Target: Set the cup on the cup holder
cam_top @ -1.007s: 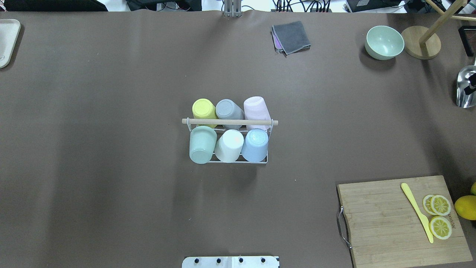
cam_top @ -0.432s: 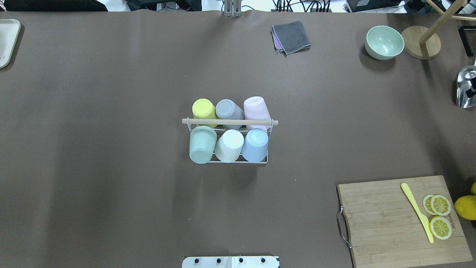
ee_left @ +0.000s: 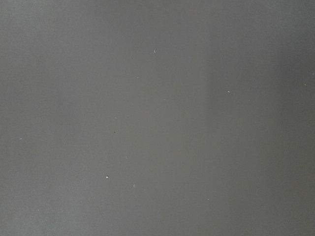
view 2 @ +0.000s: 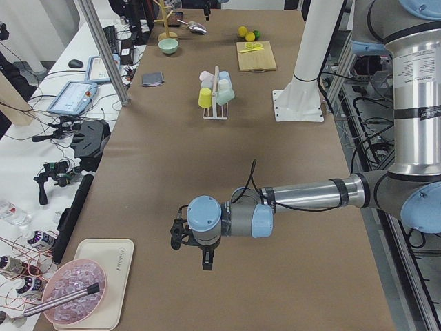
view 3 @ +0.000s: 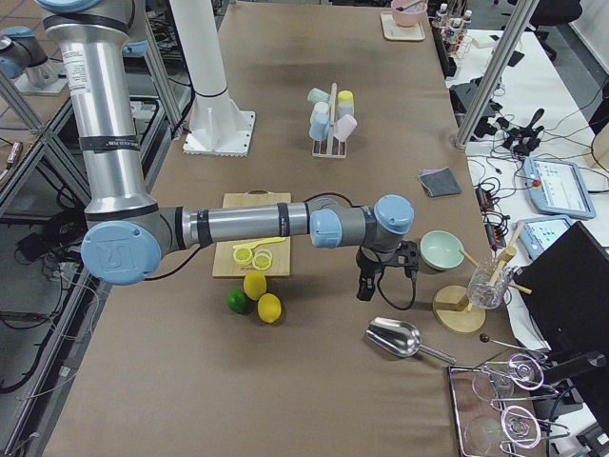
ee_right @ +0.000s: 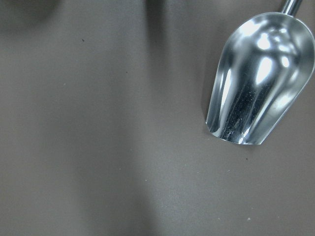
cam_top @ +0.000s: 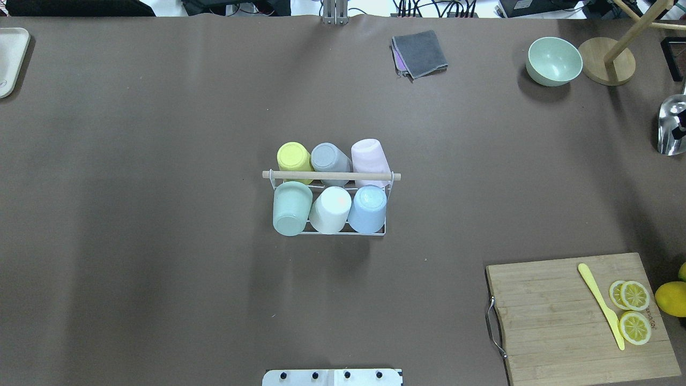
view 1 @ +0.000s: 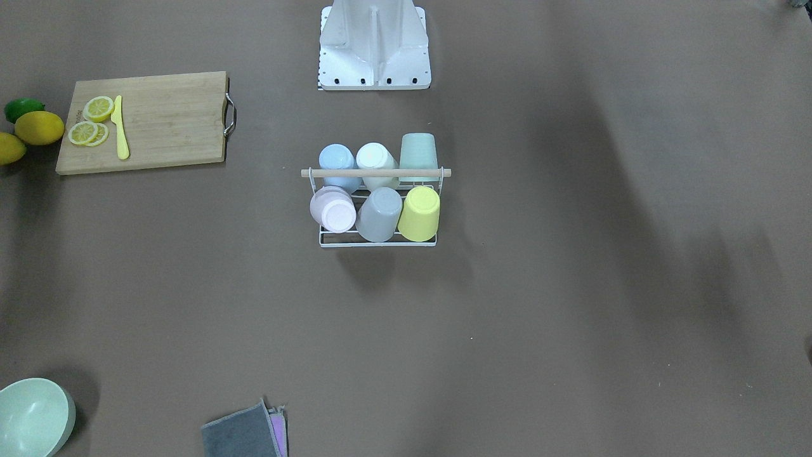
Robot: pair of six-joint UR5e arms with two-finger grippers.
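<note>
Rack [cam_top: 331, 176] holds six cups [cam_top: 292, 208], far from left gripper [view 2: 206, 265] and right gripper [view 3: 363, 291]; I'd move nothing. Jaws: can't tell.

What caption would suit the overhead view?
Six pastel cups fill the cup holder, centred on the brown table.

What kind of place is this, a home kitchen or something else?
Most likely a robotics laboratory, not a home kitchen. An industrial left arm and right arm reach over one brown table; a side bench holds control tablets; the cup holder and cutting board look like test props.
</note>
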